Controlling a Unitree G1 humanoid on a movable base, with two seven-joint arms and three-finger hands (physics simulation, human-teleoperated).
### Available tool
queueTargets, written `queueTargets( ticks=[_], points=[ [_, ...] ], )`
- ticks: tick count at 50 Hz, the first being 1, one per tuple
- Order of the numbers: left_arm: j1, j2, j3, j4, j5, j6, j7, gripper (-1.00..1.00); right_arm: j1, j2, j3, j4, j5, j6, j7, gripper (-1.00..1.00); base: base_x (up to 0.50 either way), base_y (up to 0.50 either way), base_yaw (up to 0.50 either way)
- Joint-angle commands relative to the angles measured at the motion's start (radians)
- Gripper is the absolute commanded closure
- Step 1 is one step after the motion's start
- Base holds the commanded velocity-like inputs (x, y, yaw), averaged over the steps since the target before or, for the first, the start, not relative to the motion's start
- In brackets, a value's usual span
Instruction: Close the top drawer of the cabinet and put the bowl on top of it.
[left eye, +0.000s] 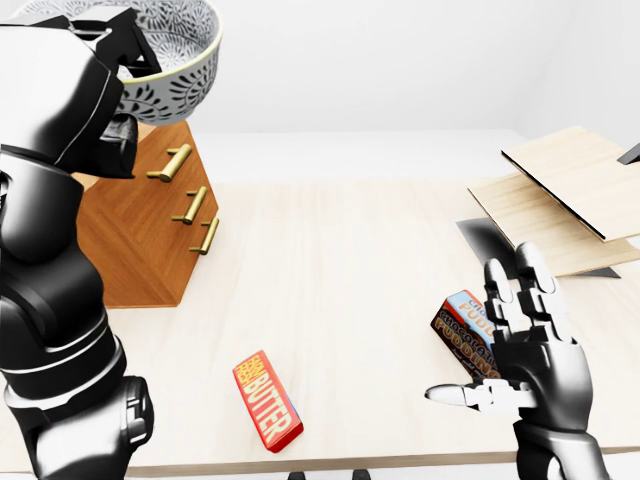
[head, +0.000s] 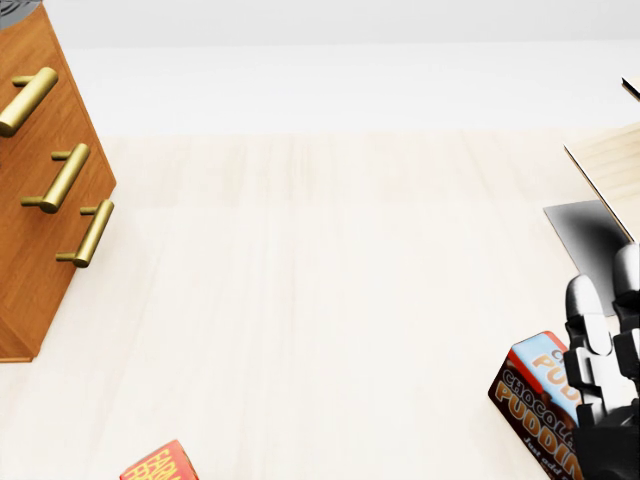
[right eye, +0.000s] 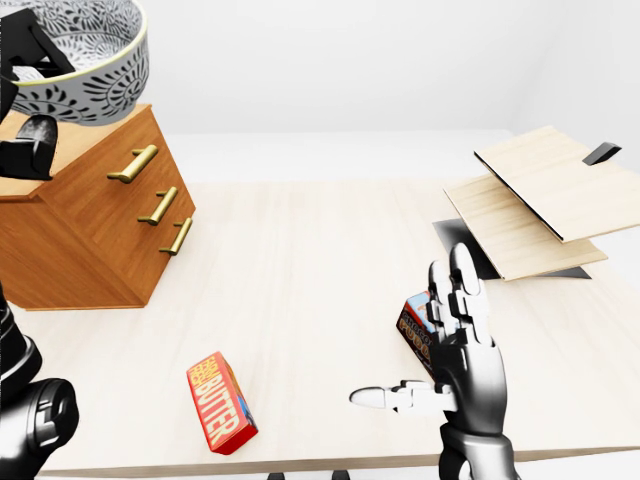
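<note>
Hiding part of the bowl (left eye: 185, 70), the left hand (left eye: 118, 45) seemingly grips it

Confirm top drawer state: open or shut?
Shut. In the right-eye view the top drawer front lies flush with the drawers below; no gap shows.

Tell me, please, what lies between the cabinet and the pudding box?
Only bare table separates the cabinet from the pudding box, seen in the head view.
</note>
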Motion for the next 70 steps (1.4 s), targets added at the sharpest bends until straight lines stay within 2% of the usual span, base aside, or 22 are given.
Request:
queueTargets(
  ticks=[1, 10, 28, 45, 58, 70],
  points=[
    [-0.001, 0.093, 0.039, 0.066, -0.124, 0.0, 0.083, 1.0, -0.002, -0.005, 0.003, 0.002, -0.001, 0.0, -0.006, -1.0, 0.0, 0.0, 0.0],
    [-0.001, 0.142, 0.063, 0.164, -0.214, 0.0, 0.165, 1.0, 0.002, -0.007, 0.024, 0.016, -0.019, -0.018, -0.014, -1.0, 0.0, 0.0, 0.0],
    [0.021, 0.222, 0.101, 0.335, -0.394, 0.0, 0.318, 1.0, 0.0, -0.024, 0.038, 0.029, -0.022, -0.024, -0.035, -1.0, 0.0, 0.0, 0.0],
    [0.053, 0.285, 0.131, 0.405, -0.489, 0.0, 0.374, 1.0, 0.009, -0.026, 0.044, 0.021, -0.024, -0.024, -0.035, -1.0, 0.0, 0.0, 0.0],
    [0.052, 0.324, 0.148, 0.579, -0.586, 0.0, 0.471, 1.0, 0.012, -0.025, 0.056, 0.026, -0.033, -0.024, -0.039, -1.0, 0.0, 0.0, 0.0],
    [0.057, 0.347, 0.138, 0.633, -0.623, 0.0, 0.501, 1.0, 0.017, -0.033, 0.07, 0.037, -0.039, -0.024, -0.05, -1.0, 0.0, 0.0, 0.0]
  ],
)
